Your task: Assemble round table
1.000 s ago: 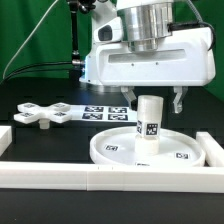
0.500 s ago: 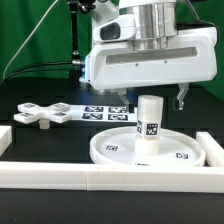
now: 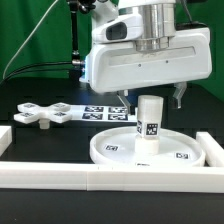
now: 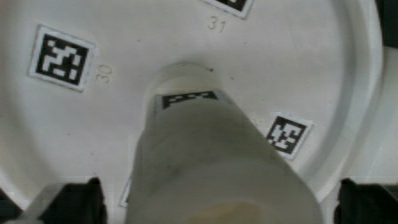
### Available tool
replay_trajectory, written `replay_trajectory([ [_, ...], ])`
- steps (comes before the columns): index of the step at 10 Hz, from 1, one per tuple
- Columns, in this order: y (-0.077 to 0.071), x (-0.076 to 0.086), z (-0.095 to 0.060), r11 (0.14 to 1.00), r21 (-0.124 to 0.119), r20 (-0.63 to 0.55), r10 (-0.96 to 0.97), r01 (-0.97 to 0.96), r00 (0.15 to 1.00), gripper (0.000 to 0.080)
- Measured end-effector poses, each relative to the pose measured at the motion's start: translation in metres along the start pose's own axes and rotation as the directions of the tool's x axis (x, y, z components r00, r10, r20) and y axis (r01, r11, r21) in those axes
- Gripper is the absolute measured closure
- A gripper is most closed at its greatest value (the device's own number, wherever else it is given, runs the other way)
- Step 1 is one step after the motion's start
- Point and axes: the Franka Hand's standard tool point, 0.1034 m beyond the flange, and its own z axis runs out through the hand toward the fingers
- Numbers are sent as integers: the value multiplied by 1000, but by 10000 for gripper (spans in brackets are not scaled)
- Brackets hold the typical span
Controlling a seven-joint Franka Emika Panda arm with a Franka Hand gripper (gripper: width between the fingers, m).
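The short thick post (image 3: 149,122) stands upright in the middle of the large round disc (image 3: 110,150), at the exterior view's right. My gripper (image 3: 151,102) hangs right over the post's top, open, with one finger on each side and a gap to the post. In the wrist view the post (image 4: 205,150) fills the middle over the disc (image 4: 107,120), and the dark fingertips (image 4: 71,200) show at both edges, clear of it. The four-armed cross piece (image 3: 40,113) lies flat at the exterior view's left, apart from the gripper.
The marker board (image 3: 95,112) lies behind the disc, between it and the cross piece. White border bars run along the front (image 3: 110,178), the exterior view's left (image 3: 5,135) and right (image 3: 215,150). A green curtain hangs behind.
The gripper has shifted only slightly above the post and stays open. The post, disc and cross piece have not moved.
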Motion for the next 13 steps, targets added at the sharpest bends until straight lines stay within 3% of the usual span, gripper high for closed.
replay_trajectory([
  [3,0,0,1,953,-27,21,-302,302,953,151],
  [8,5,0,0,821,-27,40,-569,571,821,151],
  [9,6,1,0,767,-36,44,-639,640,768,151],
  [10,6,3,1,670,-60,55,-738,740,672,151],
  [13,7,4,1,460,-55,102,-880,886,464,151],
])
